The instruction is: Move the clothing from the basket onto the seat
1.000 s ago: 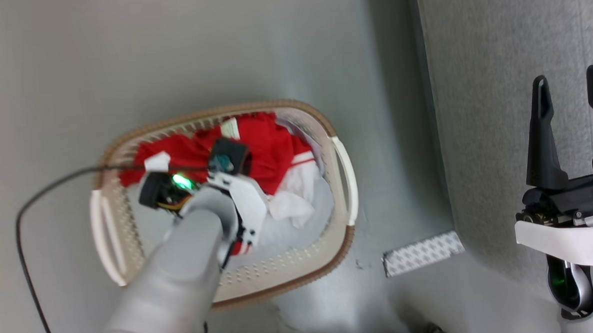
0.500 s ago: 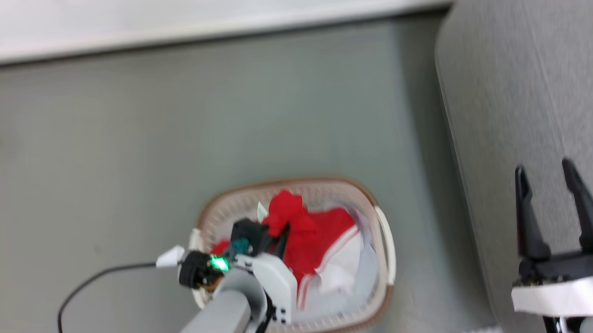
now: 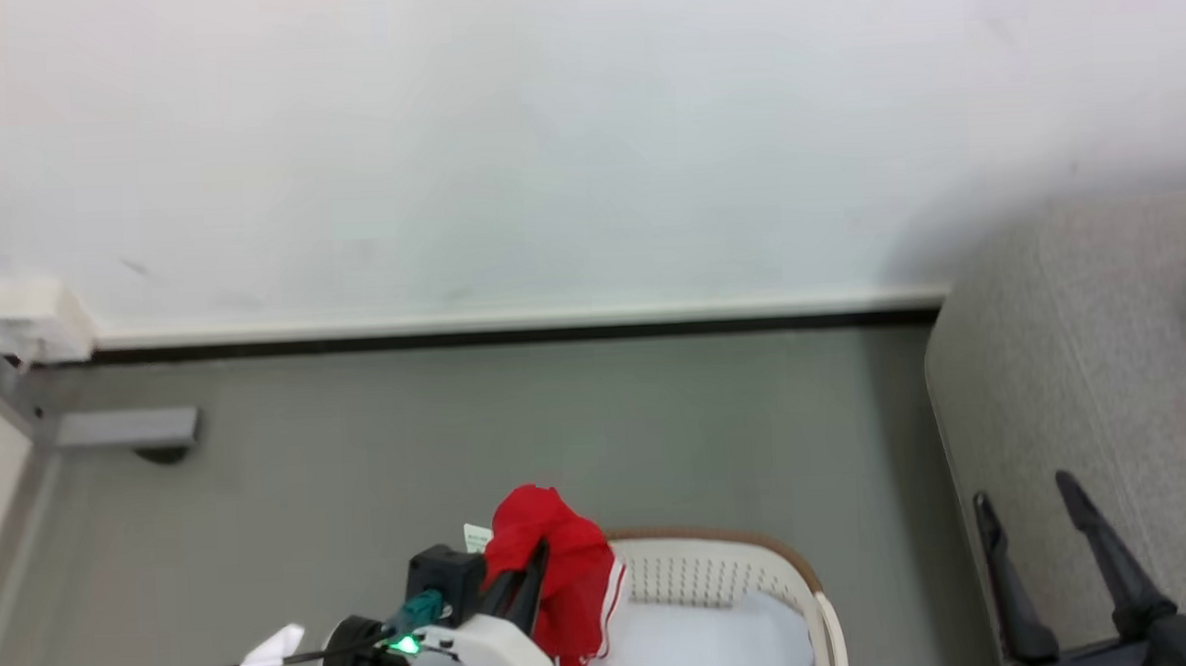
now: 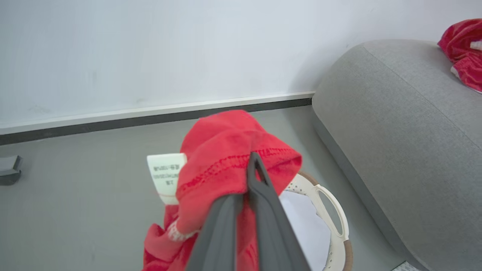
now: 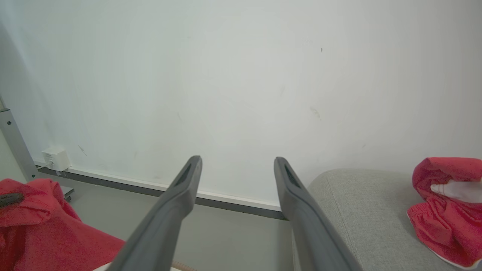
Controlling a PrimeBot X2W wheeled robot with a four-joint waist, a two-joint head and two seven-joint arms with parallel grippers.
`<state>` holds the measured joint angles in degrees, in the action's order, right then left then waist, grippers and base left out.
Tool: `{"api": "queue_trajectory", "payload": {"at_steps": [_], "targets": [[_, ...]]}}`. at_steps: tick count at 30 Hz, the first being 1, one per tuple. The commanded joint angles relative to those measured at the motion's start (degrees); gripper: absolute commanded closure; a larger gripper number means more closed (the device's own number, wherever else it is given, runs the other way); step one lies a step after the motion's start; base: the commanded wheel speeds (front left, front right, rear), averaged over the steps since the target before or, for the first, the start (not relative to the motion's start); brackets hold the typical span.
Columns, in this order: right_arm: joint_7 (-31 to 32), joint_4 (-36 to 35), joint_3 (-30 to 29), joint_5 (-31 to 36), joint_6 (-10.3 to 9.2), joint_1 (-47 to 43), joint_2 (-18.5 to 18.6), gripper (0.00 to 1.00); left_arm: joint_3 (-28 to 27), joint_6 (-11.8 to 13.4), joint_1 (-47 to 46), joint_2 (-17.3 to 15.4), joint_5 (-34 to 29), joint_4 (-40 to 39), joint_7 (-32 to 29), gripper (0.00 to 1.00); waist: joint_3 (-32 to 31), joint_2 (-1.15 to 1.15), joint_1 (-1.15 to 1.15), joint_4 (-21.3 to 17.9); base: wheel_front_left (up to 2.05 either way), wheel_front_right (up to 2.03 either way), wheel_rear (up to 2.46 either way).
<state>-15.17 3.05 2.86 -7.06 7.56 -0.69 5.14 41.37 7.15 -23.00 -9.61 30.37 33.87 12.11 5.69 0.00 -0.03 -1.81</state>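
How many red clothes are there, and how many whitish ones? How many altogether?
Red: 2 (held garment in the left gripper, second garment on the sofa)
Pale bluish-white: 1 (pale piece in the basket)
Total: 3

The head view looks forward and down from high up: wall (image 3: 544,125) in the upper half, floor (image 3: 457,429) mid-frame, the basket (image 3: 709,573) cut by the bottom edge, the seat (image 3: 1074,352) at right. The left wrist view sits low, close behind the left gripper (image 4: 246,188), facing that wall, seat at right, basket lower right. The right wrist view looks along the right gripper (image 5: 237,162) at the wall, seat lower right. All three share the skirting (image 3: 512,316), the seat's end and the red garment (image 4: 226,150)
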Motion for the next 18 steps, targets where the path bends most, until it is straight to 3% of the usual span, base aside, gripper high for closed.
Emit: {"api": "queue_trajectory", "payload": {"at_steps": [1, 11, 18], "targets": [[0.0, 0.2, 0.4, -0.4, -0.15, -0.8, 0.5, 0.0, -0.1, 0.2, 1.2, -0.8, 0.8, -1.1, -0.2, 1.0, -4.4, 0.0, 0.03, 2.0, 0.0, 0.0, 0.0], [0.0, 1.1, 9.5, -3.2, -0.15, 1.5, 5.7, 0.0, -1.5, 5.1, 6.0, -9.0, 1.1, -24.3, -8.1, 1.0, -7.5, 0.0, 0.03, 2.5, 0.0, 0.0, 0.0], [0.0, 2.7, 22.6, -8.0, -0.15, 7.4, 10.0, 0.0, -1.0, 6.2, 5.1, -11.8, 0.4, -36.4, -13.3, 1.0, -7.6, 0.0, 0.03, 2.6, 0.0, 0.0, 0.0]]}}
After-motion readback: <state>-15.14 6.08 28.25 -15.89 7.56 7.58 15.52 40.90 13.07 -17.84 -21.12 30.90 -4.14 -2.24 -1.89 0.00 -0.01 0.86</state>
